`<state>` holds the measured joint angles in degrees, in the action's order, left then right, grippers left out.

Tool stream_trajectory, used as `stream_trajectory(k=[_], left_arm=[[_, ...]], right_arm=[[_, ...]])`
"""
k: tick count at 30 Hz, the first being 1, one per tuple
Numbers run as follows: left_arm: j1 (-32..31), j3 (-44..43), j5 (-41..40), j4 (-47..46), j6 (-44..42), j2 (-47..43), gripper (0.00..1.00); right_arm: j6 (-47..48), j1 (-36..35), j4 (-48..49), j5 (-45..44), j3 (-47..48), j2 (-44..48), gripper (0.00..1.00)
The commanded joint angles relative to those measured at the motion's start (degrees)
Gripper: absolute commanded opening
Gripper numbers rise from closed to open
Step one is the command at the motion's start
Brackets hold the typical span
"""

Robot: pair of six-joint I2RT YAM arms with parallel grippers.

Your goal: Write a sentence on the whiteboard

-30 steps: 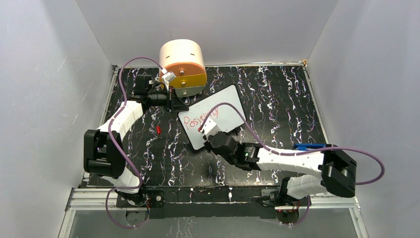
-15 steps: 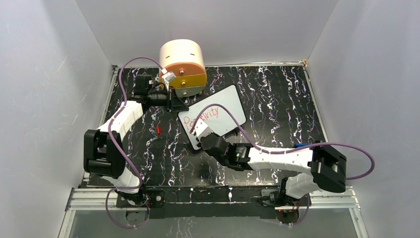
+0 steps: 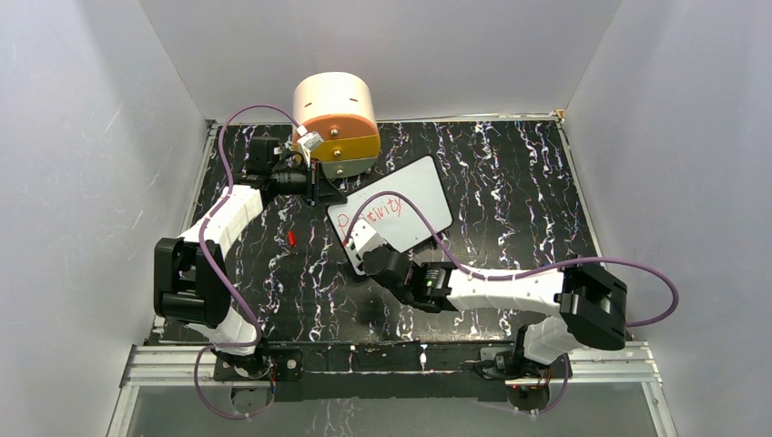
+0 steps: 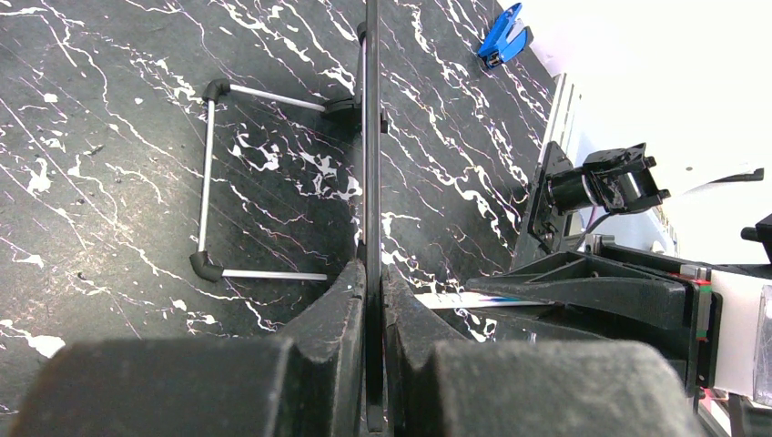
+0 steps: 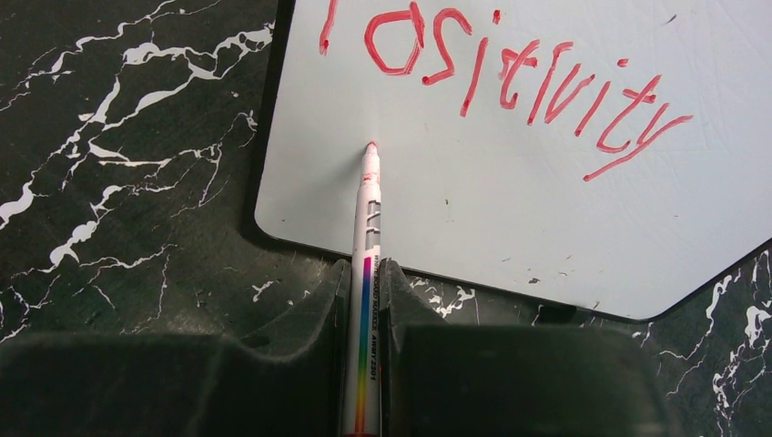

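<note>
My right gripper pinches the marker, tip just below the sentence on the whiteboard, which my left gripper clamps by its edge.

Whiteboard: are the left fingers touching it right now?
Touching. The left wrist view shows the left fingers shut on the whiteboard's thin black edge, no gap either side.

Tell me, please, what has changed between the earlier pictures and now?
The right gripper, shut on the marker, shifted slightly left over the whiteboard, below the start of the red sentence. Nothing was taken or released. The left gripper stays clamped on the board's edge; the drawer unit and small red piece are unmoved.
</note>
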<state>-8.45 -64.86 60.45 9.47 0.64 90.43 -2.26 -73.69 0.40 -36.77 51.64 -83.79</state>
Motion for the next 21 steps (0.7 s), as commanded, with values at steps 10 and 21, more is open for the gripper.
stream_trajectory(k=[10,21], left_arm=[[-0.43,1.08,-4.51,3.3,-1.74,1.15,0.0],[-0.43,1.04,-4.38,3.27,-1.61,1.2,0.0]], right_arm=[[-2.66,-0.34,-6.26,-0.81,4.24,-1.6,0.0],[-3.01,-0.57,-6.94,-2.35,4.43,-1.64,0.0]])
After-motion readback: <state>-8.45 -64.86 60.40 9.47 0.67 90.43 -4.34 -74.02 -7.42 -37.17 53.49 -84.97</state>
